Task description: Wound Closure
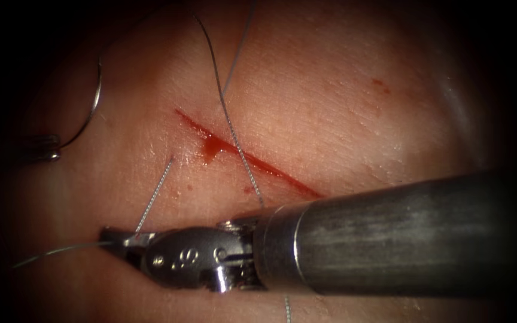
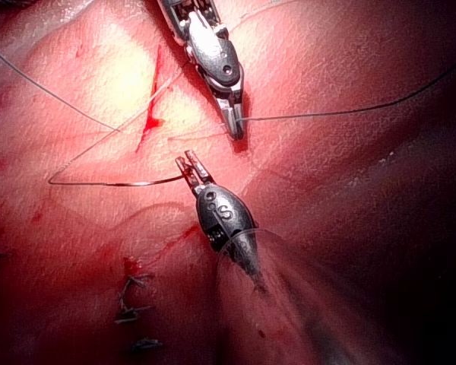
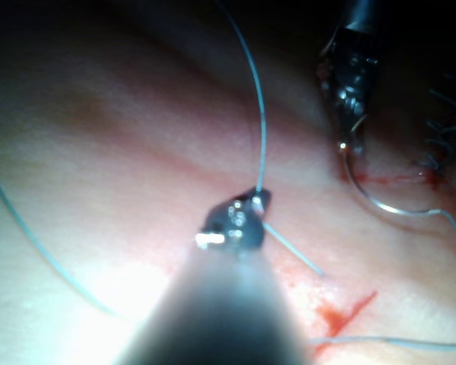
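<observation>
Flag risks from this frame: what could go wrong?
1. The left tool holds the needle at one end, clear of the tissue; it could swivel in the jaws.
2. The right tool grips the thread left of the cut; tension might tear the tissue.
3. Slack thread crossing the cut could tangle.

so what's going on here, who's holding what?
Bench suturing on pork belly tissue. The left pincer, at the far left of the cut, grips the curved needle near one end; the needle is free of the tissue. The right pincer is shut on the thread, which comes out of the tissue just left of the cut. Another strand crosses the cut, and red fluid pools in it. Finished stitches show in the left wrist view.
</observation>
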`<state>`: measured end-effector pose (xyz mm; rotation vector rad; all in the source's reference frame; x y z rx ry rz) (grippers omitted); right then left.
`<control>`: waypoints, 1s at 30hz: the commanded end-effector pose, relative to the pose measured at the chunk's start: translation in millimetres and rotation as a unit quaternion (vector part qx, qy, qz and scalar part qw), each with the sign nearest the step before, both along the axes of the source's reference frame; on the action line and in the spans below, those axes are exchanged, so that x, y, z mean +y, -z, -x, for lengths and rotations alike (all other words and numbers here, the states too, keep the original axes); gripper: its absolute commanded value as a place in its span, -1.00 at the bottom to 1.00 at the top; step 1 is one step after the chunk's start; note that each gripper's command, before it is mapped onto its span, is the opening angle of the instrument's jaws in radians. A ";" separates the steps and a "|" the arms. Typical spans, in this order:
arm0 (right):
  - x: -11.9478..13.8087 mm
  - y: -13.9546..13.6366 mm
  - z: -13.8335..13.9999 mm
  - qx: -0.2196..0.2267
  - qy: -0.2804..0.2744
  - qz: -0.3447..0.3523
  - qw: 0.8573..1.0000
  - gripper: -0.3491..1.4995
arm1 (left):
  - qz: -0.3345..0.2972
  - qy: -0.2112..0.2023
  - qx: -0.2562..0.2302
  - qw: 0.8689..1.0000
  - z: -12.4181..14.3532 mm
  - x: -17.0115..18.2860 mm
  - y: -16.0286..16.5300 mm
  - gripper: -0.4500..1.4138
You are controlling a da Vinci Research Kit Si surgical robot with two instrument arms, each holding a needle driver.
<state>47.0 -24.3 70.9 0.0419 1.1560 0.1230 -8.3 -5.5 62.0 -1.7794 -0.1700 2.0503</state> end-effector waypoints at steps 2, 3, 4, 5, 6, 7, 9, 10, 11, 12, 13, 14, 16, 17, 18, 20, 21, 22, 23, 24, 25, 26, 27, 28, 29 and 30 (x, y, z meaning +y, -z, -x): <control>-1.3 0.2 -0.9 0.003 0.004 -0.001 1.000 -1.00 | -0.001 -0.001 -0.001 1.000 0.5 -0.5 -0.7 -1.00; -1.4 0.3 -1.0 0.003 0.005 -0.001 1.000 -1.00 | -0.001 -0.001 -0.001 1.000 0.5 -0.5 -0.7 -1.00; -1.5 0.4 -1.0 0.003 0.005 -0.001 1.000 -1.00 | -0.001 -0.001 -0.001 1.000 0.5 -0.5 -0.7 -1.00; -1.6 0.5 -1.0 0.005 0.006 -0.002 1.000 -1.00 | -0.001 -0.001 -0.001 1.000 0.5 -0.5 -0.7 -1.00; -1.6 0.5 -1.0 0.005 0.007 -0.002 1.000 -1.00 | -0.001 -0.001 -0.001 1.000 0.5 -0.5 -0.7 -1.00; -1.7 0.6 -1.0 0.005 0.007 -0.002 1.000 -1.00 | -0.001 -0.001 -0.001 1.000 0.5 -0.5 -0.7 -1.00; -1.9 0.7 -1.0 0.005 0.010 -0.002 1.000 -1.00 | -0.001 -0.001 -0.001 1.000 0.5 -0.5 -0.7 -1.00; -2.2 0.9 -1.0 0.005 0.012 -0.003 1.000 -1.00 | -0.001 -0.001 -0.001 1.000 0.5 -0.5 -0.7 -1.00; -2.4 1.0 -1.1 0.006 0.014 -0.003 1.000 -1.00 | -0.001 -0.001 -0.001 1.000 0.5 -0.5 -0.7 -1.00; -2.6 1.1 -1.2 0.007 0.016 -0.002 1.000 -1.00 | -0.001 -0.001 -0.001 1.000 0.5 -0.5 -0.7 -1.00; -2.8 1.2 -1.3 0.008 0.017 -0.002 1.000 -1.00 | -0.001 -0.001 -0.001 1.000 0.5 -0.5 -0.7 -1.00; -3.1 1.4 -1.4 0.008 0.020 -0.003 1.000 -1.00 | -0.001 -0.001 -0.001 1.000 0.5 -0.5 -0.7 -1.00; -3.5 1.7 -1.6 0.009 0.022 -0.002 1.000 -1.00 | -0.001 -0.001 -0.001 1.000 0.5 -0.5 -0.7 -1.00; -3.7 1.8 -1.7 0.011 0.024 -0.003 1.000 -1.00 | -0.001 -0.001 -0.001 1.000 0.5 -0.5 -0.7 -1.00; -3.8 2.0 -1.8 0.011 0.025 -0.003 1.000 -1.00 | -0.001 -0.001 -0.001 1.000 0.5 -0.6 -0.7 -1.00; -4.1 2.3 -1.9 0.012 0.028 -0.003 1.000 -1.00 | -0.001 -0.001 -0.001 1.000 0.5 -0.6 -0.7 -1.00; -4.2 2.3 -2.0 0.012 0.029 -0.003 1.000 -1.00 | -0.001 -0.001 -0.001 1.000 0.5 -0.6 -0.7 -1.00; -4.3 2.4 -2.0 0.013 0.029 -0.003 0.999 -1.00 | -0.001 -0.001 -0.001 1.000 0.5 -0.6 -0.7 -1.00; -4.3 2.5 -2.1 0.013 0.030 -0.003 0.999 -1.00 | -0.001 -0.001 -0.001 1.000 0.5 -0.6 -0.7 -1.00; -4.4 2.5 -2.1 0.013 0.030 -0.003 0.999 -1.00 | -0.001 -0.001 -0.001 1.000 0.5 -0.6 -0.7 -1.00; -4.4 2.5 -2.1 0.013 0.030 -0.003 0.999 -1.00 | -0.001 -0.001 -0.001 1.000 0.5 -0.6 -0.7 -1.00; -4.4 2.5 -2.1 0.012 0.031 -0.003 0.999 -1.00 | -0.001 -0.001 -0.001 1.000 0.5 -0.6 -0.7 -1.00; -4.4 2.5 -2.1 0.012 0.031 -0.003 0.999 -1.00 | -0.001 -0.001 -0.001 1.000 0.5 -0.6 -0.7 -1.00; -4.3 2.5 -2.2 0.012 0.030 -0.003 0.999 -0.76 | -0.001 -0.001 -0.001 1.000 0.5 -0.6 -0.7 -1.00; -4.3 2.5 -2.1 0.011 0.029 -0.003 1.000 -0.27 | -0.001 -0.001 -0.001 1.000 0.5 -0.6 -0.7 -1.00; -4.2 2.4 -1.9 0.010 0.028 -0.003 1.000 -0.02 | -0.001 -0.001 -0.001 1.000 0.5 -0.6 -0.7 -1.00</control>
